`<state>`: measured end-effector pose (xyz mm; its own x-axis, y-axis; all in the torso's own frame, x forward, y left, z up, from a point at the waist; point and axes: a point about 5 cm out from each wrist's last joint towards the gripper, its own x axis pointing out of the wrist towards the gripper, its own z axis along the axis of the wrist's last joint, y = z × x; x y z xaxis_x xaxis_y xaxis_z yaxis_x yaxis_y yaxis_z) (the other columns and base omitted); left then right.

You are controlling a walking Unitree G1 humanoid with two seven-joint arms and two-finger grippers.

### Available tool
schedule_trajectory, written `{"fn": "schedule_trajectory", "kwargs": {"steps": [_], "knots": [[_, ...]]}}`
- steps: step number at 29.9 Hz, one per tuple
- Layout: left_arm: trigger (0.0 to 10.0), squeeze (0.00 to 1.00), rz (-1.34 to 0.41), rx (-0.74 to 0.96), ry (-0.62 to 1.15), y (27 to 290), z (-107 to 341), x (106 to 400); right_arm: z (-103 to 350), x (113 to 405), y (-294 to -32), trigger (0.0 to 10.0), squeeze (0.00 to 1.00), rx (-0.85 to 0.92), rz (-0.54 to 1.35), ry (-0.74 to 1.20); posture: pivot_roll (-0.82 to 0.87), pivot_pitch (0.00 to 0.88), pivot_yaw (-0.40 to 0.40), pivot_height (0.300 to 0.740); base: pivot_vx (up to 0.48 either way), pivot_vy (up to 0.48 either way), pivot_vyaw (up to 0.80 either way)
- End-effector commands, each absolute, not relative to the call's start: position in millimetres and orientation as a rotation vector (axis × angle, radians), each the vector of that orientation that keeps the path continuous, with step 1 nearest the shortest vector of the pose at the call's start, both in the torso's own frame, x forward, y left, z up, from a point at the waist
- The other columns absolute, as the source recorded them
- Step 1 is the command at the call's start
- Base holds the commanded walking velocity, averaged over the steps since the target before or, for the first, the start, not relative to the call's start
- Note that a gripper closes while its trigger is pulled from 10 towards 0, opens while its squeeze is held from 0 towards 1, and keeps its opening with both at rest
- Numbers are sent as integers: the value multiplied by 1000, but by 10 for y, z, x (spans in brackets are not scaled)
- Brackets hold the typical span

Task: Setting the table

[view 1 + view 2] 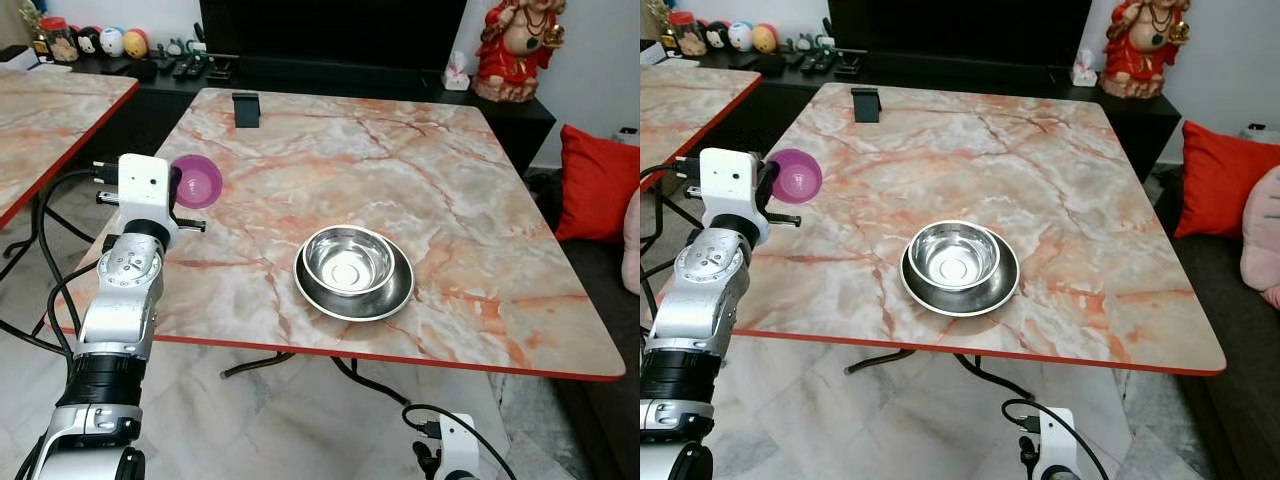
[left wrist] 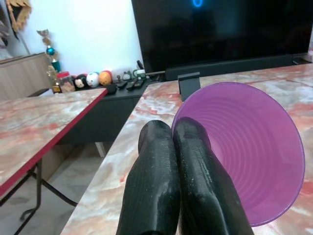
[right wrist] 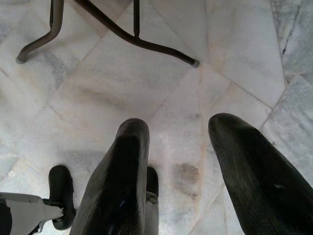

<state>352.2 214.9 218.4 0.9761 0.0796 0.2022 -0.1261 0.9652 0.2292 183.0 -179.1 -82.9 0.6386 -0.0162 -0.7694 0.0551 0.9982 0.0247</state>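
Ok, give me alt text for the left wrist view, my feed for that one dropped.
The left pincer, its two black fingers pressed together, grips the rim of a purple cup whose ribbed inside faces the camera, over the marble-patterned table. Beyond stand a small black stand, a dark TV and a second table.
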Motion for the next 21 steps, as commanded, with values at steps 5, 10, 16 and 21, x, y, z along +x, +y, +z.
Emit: {"fn": "schedule_trajectory", "kwargs": {"steps": [5, 10, 16, 21], "knots": [[10000, 0, 97, 257, -175, 2097, 2177, 3548, -842, 1789, -1849, 10000, 0, 43, -57, 888, -3, 0, -47, 740, 0, -385, 0], [10000, 0, 103, 266, -175, 2151, 2191, 3550, -851, 1773, -1842, 10000, 0, 45, -54, 895, 0, 0, -53, 740, 0, 0, 0], [10000, 0, 117, 291, -166, 2240, 2207, 3556, -855, 1770, -1829, 10000, 0, 49, -53, 896, 2, 0, -53, 740, 0, 0, 0], [10000, 0, 107, 283, -144, 2283, 2222, 3586, -858, 1766, -1820, 10000, 0, 52, -51, 900, 5, 0, -52, 740, 0, 0, 0]]}}
